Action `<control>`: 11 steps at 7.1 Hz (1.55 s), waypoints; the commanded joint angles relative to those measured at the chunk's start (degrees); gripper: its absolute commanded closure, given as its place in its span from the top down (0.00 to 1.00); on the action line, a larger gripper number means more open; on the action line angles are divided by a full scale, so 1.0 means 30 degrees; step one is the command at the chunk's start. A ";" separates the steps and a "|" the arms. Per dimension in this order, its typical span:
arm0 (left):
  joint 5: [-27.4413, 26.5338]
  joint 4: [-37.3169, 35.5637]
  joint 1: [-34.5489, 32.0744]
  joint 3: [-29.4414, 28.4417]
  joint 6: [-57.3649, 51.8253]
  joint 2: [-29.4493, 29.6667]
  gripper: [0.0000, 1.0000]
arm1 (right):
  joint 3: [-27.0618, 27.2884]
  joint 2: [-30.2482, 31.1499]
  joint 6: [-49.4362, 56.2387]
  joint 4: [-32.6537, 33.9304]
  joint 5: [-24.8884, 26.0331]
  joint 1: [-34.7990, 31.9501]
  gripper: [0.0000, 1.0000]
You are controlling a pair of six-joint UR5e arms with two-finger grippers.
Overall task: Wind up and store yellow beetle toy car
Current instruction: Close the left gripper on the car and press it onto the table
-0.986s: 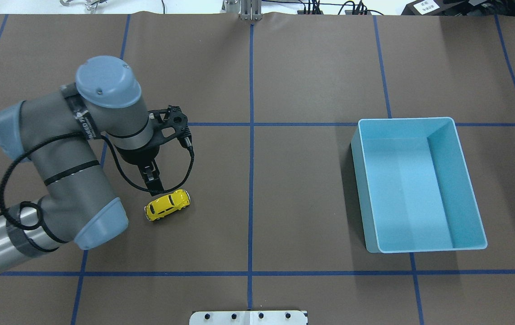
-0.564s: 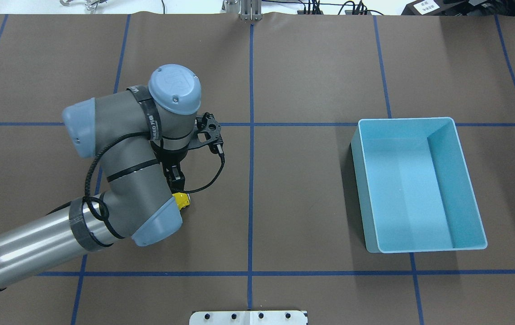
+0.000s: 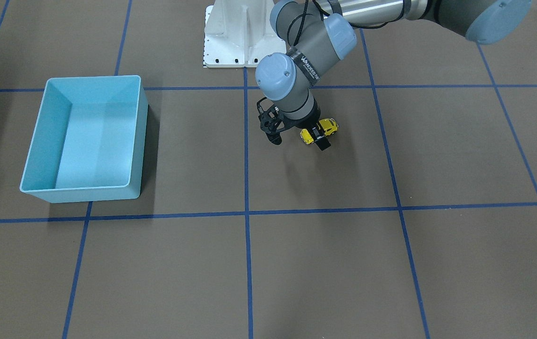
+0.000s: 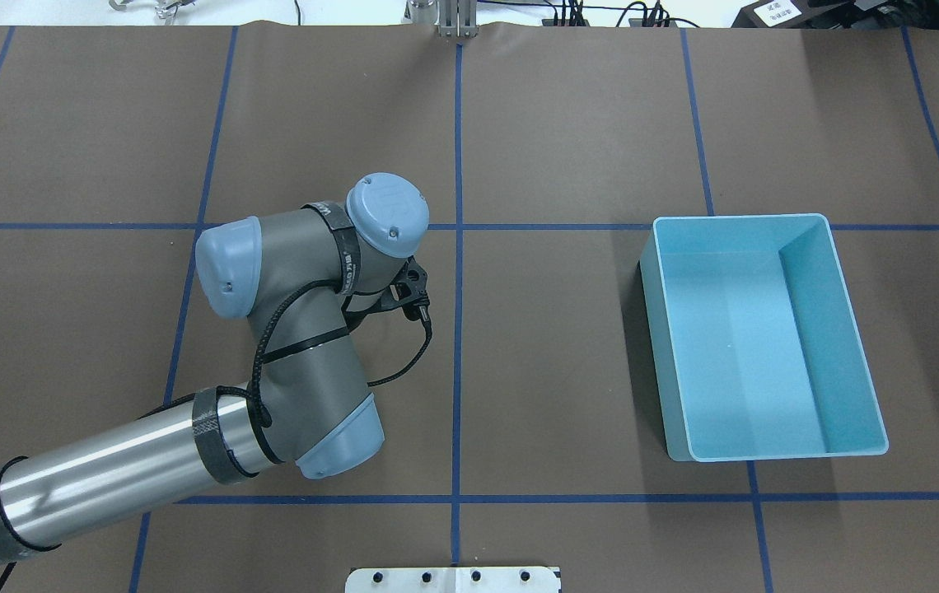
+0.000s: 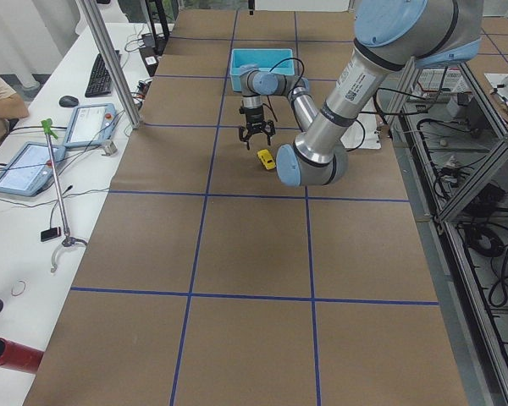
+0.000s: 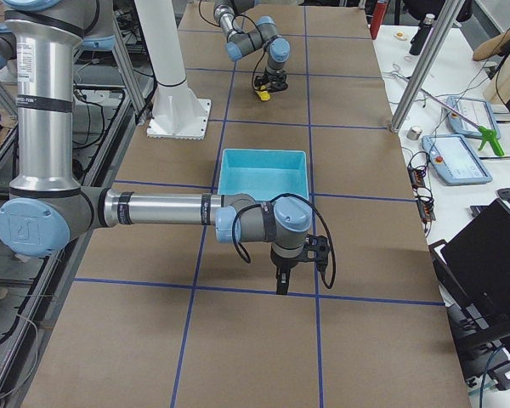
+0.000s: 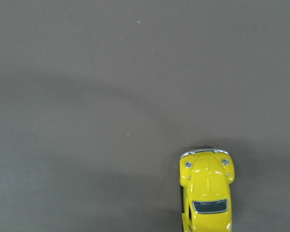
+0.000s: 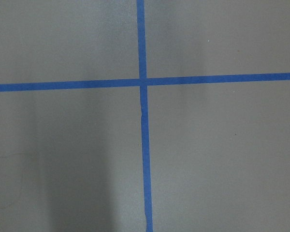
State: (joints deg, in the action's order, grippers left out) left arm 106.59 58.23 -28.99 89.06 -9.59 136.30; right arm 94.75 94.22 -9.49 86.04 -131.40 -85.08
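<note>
The yellow beetle toy car (image 3: 329,126) stands on its wheels on the brown table, left of centre on the robot's side. It also shows in the left wrist view (image 7: 208,193), nose up at the bottom edge, and in the exterior left view (image 5: 266,159). In the overhead view my left arm hides it. My left gripper (image 3: 319,140) hangs open and empty right at the car, fingers pointing down. The light blue bin (image 4: 766,217) stands empty at the right. My right gripper (image 6: 280,285) points down over a tape crossing beyond the bin; I cannot tell whether it is open.
Blue tape lines (image 4: 458,329) grid the brown table. The white robot base plate (image 3: 235,33) is at the robot's edge. An operators' desk with tablets (image 5: 25,165) and a metal post (image 5: 110,59) run along the far side.
My left arm has swung to the right and its wrist turned, so the arm now covers the car in the overhead view. The car has not moved.
</note>
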 commanded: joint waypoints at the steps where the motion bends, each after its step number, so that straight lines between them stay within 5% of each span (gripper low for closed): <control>1: 0.0180 0.0217 0.0694 -0.0420 0.0817 0.0123 1.00 | 0.0000 0.0000 0.0000 0.0000 0.0000 0.0000 1.00; 8: 0.0006 0.1186 0.0934 -0.1212 0.0822 0.0153 0.98 | -0.0146 -0.0029 -0.0030 0.0000 0.0058 0.0000 1.00; 11: 0.0006 0.1215 0.0934 -0.1533 0.0822 0.0094 0.89 | -0.0205 -0.0029 -0.0059 0.0000 0.0058 0.0000 1.00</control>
State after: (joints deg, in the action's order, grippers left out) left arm 106.61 61.84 -26.19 84.80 -7.09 136.66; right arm 94.23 94.13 -9.64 86.05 -131.23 -85.08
